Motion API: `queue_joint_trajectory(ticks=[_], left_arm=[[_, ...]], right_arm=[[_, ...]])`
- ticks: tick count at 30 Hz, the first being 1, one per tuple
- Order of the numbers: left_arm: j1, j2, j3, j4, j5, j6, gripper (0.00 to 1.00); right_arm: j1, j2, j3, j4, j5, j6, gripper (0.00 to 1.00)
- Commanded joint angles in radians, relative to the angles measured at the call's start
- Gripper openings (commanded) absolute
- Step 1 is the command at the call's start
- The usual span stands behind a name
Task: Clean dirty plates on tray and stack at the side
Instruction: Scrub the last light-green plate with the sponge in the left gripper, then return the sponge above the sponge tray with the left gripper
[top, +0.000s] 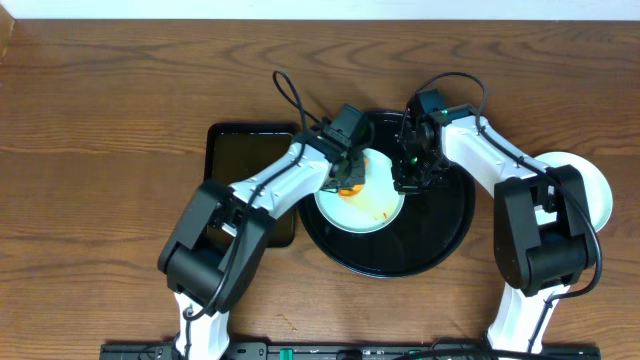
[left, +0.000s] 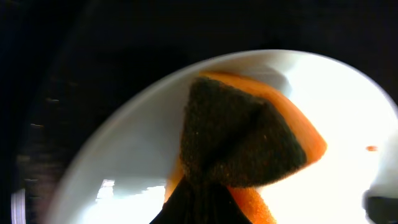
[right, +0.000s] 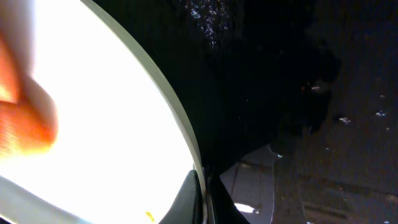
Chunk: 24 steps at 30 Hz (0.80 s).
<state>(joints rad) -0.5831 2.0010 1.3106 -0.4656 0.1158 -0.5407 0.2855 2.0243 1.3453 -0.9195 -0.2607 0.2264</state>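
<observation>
- Scrubbing is the step in hand, to my eye: one pale plate (top: 375, 200) lies on the left half of the round black tray (top: 440, 235), with orange-brown sauce streaked across its middle.
- The left pincer (top: 347, 178) is clamped on a sponge (left: 242, 143), orange with a dark scouring face. The left wrist view shows the sponge pressed down on the plate's surface near its upper left rim.
- The right pincer (right: 202, 196) sits at the plate's right edge. In its wrist view the two tips are closed with the rim running in between them, so it appears to pinch the plate and steady it.
- The sauce streaks lie below and to the right of the sponge, so the next move likely calls for wiping the sponge across the middle of the plate. The rim grip should hold firm so the plate does not skid on the glossy tray.
- Once clean, the plate would go to the side. A second plate (top: 590, 185) already rests on the desk (top: 100, 120) to the right, half hidden by the right arm; whether another lies under it I cannot tell.
- A small rectangular tray (top: 245, 150) sits left of the round one, partly under the left arm.
</observation>
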Motion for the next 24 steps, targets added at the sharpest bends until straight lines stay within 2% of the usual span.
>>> queue_joint_trajectory(ticks=[1,4,13,20,23,24], left_arm=[[0.041,0.007,-0.016,-0.081,-0.072,0.166,0.08],[0.043,-0.073,-0.008,-0.178,-0.072,0.245,0.07],[0.094,-0.353,-0.008,-0.311,-0.077,0.225,0.07],[0.259,-0.366,-0.051,-0.379,-0.077,0.226,0.08],[0.308,-0.365,-0.086,-0.381,-0.076,0.226,0.08],[0.317,-0.365,-0.095,-0.383,-0.076,0.226,0.08]], right_arm=[[0.01,-0.005,-0.006,-0.021,0.055,-0.019,0.01],[0.008,-0.005,-0.006,-0.018,0.055,-0.019,0.01],[0.007,-0.005,-0.006,-0.009,0.077,-0.018,0.01],[0.02,0.001,-0.017,0.033,0.034,-0.018,0.14],[0.034,0.019,-0.034,0.055,0.004,-0.018,0.13],[0.038,0.026,-0.039,0.058,0.001,-0.017,0.08]])
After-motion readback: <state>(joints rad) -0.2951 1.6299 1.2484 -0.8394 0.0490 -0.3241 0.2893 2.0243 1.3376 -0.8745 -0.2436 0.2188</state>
